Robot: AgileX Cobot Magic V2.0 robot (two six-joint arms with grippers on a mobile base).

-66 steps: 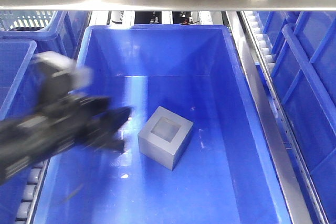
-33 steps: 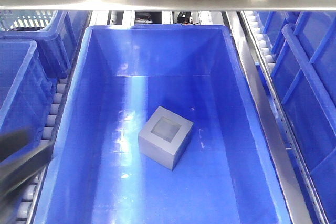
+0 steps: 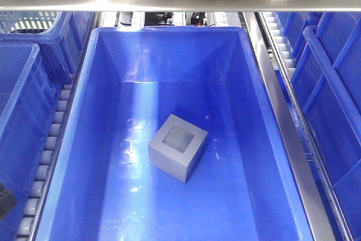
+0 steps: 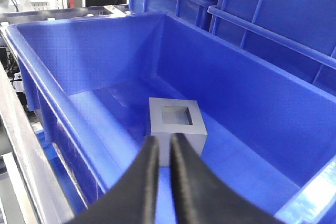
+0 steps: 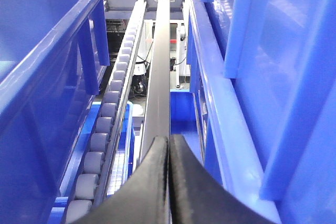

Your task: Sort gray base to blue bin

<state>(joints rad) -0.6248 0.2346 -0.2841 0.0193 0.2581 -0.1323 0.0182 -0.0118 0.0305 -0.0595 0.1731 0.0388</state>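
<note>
Well, from the front-facing view the matte light-gray cube-like base is sitting on the floor of the big glossy bright-blue plastic bin, a little forward of centre, recess face up and turned corner-on to the walls. No arm is showing over the tub here.

Over to the left wrist view: the left pincer is hanging outside the bin, off to its left, its black fingers nearly closed with only a narrow slit between them, gripping nothing. The gray base is lying well ahead of the tips and lower down, apart from them.

On the right wrist view, the right pincer is pressed fully together and empty, pointing along a gray roller rail between tubs, with no base in sight.

I'm judging the sort as done.
</note>
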